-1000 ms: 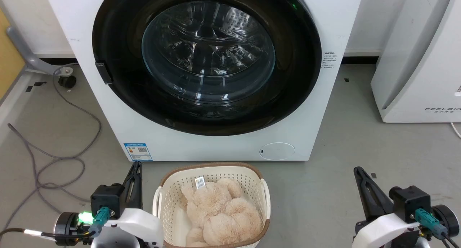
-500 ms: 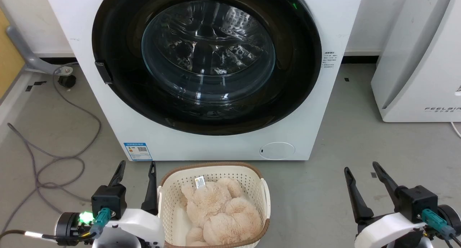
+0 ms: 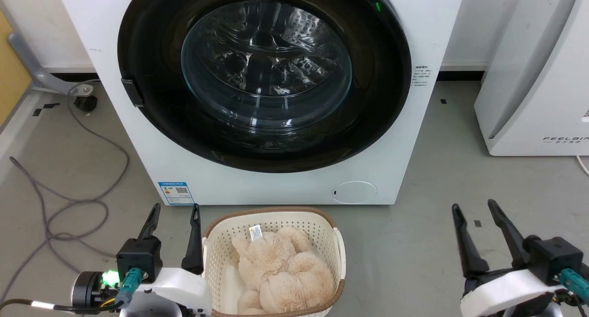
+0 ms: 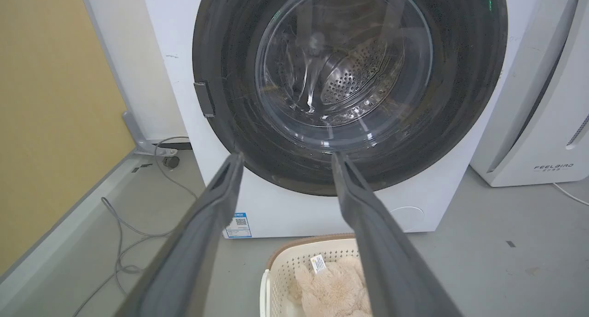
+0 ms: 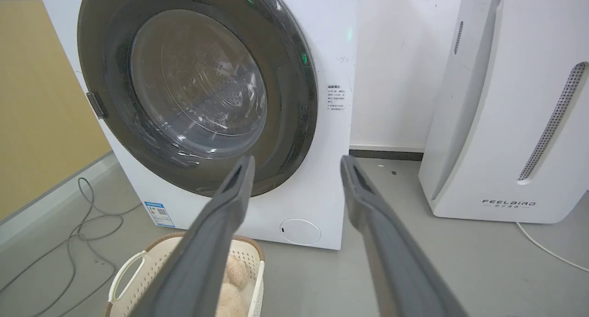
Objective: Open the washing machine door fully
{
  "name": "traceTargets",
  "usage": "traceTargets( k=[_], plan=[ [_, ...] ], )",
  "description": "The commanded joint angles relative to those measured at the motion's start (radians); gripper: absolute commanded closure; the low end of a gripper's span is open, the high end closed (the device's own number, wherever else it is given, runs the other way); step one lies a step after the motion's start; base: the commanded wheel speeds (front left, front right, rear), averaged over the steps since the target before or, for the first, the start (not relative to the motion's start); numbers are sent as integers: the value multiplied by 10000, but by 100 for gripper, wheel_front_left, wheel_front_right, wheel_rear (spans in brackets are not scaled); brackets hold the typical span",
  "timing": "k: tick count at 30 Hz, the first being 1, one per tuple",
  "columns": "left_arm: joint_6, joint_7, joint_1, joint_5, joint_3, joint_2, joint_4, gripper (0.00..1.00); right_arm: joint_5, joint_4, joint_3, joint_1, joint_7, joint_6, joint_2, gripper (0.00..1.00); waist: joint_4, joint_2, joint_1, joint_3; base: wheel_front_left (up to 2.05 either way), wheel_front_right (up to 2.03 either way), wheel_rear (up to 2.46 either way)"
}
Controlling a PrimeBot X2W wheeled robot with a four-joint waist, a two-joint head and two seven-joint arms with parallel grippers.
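Door: washing machine door [image 3: 264, 73] shut.
Left gripper [image 3: 177, 206]: fingers apart, empty, well below door (beside basket [image 3: 271, 212]).
Right gripper [image 3: 473, 204]: apart, empty, below-right of door.

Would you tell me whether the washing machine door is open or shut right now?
Shut: the washing machine door lies flush against the white front of the washing machine, with no gap showing around its black rim.
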Motion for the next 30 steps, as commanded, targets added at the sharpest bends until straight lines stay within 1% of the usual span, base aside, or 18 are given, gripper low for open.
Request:
traceTargets(
  k=[1,3,8,21,30],
  plan=[
    [64,-101,8,-92,-24,2,1,0,274,-113,-50,115,-132,2,4,100,5,0,0,0,0,0,0],
    [86,-143,10,-101,-30,3,2,0,482,-136,-76,124,-174,2,4,100,7,0,0,2,0,0,0],
    [142,-247,20,-126,-50,3,4,0,1602,-32,-203,125,-278,2,5,100,15,0,0,0,0,0,0],
    [268,-519,16,-168,-92,3,-12,0,5510,765,-601,-249,-549,3,7,100,36,0,0,69,0,0,0],
    [338,-706,-189,-186,-140,3,-59,0,6848,1248,-1156,-1071,-737,4,8,100,106,0,0,381,0,0,0]
  ],
)
